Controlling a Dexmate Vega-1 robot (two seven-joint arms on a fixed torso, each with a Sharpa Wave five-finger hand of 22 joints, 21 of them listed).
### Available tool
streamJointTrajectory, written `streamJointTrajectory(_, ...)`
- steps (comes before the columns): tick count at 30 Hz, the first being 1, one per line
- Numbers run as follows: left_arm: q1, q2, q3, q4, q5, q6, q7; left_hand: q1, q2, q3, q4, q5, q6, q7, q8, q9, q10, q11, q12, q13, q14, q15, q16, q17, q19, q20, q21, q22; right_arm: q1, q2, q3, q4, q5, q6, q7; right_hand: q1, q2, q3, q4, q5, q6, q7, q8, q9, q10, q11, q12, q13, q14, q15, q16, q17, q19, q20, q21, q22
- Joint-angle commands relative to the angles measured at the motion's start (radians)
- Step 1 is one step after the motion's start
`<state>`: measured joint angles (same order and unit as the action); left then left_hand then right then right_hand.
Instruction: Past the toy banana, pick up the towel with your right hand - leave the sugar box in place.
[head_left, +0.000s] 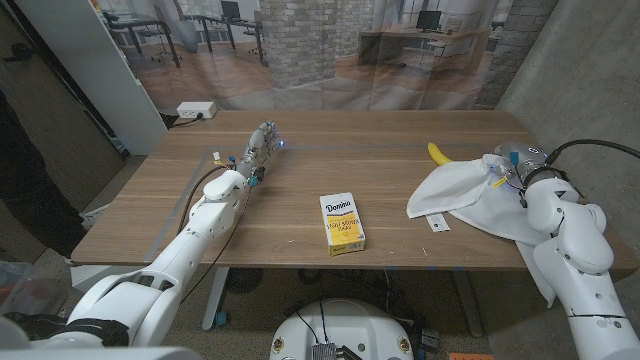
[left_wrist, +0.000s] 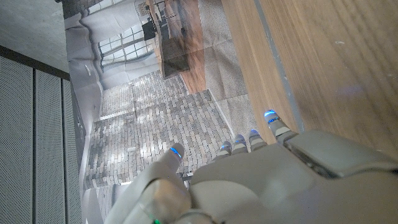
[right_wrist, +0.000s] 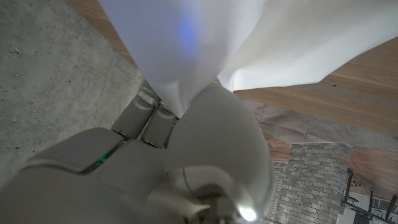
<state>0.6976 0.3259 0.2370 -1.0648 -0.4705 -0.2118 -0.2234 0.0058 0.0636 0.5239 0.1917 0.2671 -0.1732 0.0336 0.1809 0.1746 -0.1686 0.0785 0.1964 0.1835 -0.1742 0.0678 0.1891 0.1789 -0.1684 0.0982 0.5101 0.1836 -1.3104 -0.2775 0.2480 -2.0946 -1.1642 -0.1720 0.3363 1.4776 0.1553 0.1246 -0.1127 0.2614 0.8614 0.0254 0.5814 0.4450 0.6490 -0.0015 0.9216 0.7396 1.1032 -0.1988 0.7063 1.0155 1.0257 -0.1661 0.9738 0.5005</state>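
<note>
The right hand pinches the white towel at the right side of the tabletop, and the cloth hangs from the hand with its lower edge on the wood. The toy banana peeks out just behind the towel, and the sugar box lies in the middle, well apart from the towel. The left hand hovers far back over the tabletop with its fingers stretched out, holding nothing.

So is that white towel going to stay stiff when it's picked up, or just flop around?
Probably floppy: the towel already sags in folds from the right hand, one part draped over the table edge. It looks thin and light, so it will likely swing and could drag across the toy banana.
</note>
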Motion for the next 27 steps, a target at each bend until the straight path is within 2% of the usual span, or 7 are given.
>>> streamJointTrajectory(1,0.003,0.001,-0.003,-0.008,0.003,0.001,0.001,-0.002,0.118,0.005,0.000,0.007,-0.060,-0.003,0.002,0.001,-0.091,0.003,0.006,0.002,-0.132,0.004,0.003,0.005,-0.046,0.008,-0.001,0.005,-0.022,0.000,0.005,0.009,0.017,0.040,-0.150,0.008,0.000,0.005,0.005,0.000,0.006,0.000,-0.001,-0.001,0.026,0.000,0.013,0.011,0.013,-0.015,-0.006,0.005,-0.010,-0.055,0.013,-0.001)
streamJointTrajectory(4,0.007,0.001,-0.004,-0.014,0.002,0.003,0.002,-0.001,0.118,0.005,0.000,0.007,-0.060,-0.003,0.002,0.001,-0.093,-0.002,0.005,0.002,-0.132,0.003,0.003,0.005,-0.045,0.008,-0.002,0.005,-0.026,0.000,0.008,0.007,0.021,0.048,-0.170,0.008,0.000,0.005,0.005,-0.001,0.007,0.001,-0.001,-0.002,0.027,0.000,0.012,0.009,0.014,-0.015,-0.007,0.007,-0.012,-0.055,0.015,-0.001)
streamJointTrajectory(8,0.013,0.003,-0.004,-0.023,0.000,0.004,0.006,-0.001,0.118,0.005,0.000,0.007,-0.060,-0.003,0.002,0.001,-0.091,0.006,0.006,0.002,-0.132,0.003,0.003,0.005,-0.045,0.008,-0.002,0.005,-0.031,0.003,0.013,0.005,0.025,0.057,-0.202,0.008,0.000,0.005,0.006,-0.001,0.008,0.002,-0.002,-0.005,0.027,0.001,0.011,0.009,0.017,-0.015,-0.011,0.011,-0.014,-0.055,0.020,-0.002)
streamJointTrajectory(15,0.021,0.006,-0.004,-0.034,-0.003,0.003,0.010,-0.001,0.118,0.005,0.000,0.007,-0.060,-0.003,0.002,0.001,-0.090,0.006,0.006,0.002,-0.131,0.003,0.003,0.005,-0.044,0.008,-0.003,0.006,-0.039,0.009,0.016,0.007,0.018,0.072,-0.273,0.009,-0.001,0.005,0.006,-0.002,0.011,0.003,-0.002,-0.006,0.030,0.003,0.010,0.008,0.021,-0.016,-0.019,0.016,-0.018,-0.055,0.030,-0.003)
streamJointTrajectory(27,0.023,0.007,-0.002,-0.036,-0.006,0.001,0.014,-0.001,0.118,0.005,0.000,0.007,-0.060,-0.003,0.002,0.001,-0.089,0.006,0.007,0.002,-0.131,0.003,0.003,0.005,-0.044,0.009,-0.005,0.006,-0.033,0.010,0.019,0.012,0.016,0.086,-0.322,0.011,-0.001,0.006,0.007,-0.003,0.023,0.001,0.004,-0.003,0.030,0.002,0.009,0.010,0.027,-0.016,-0.031,0.025,-0.024,-0.055,0.046,-0.006)
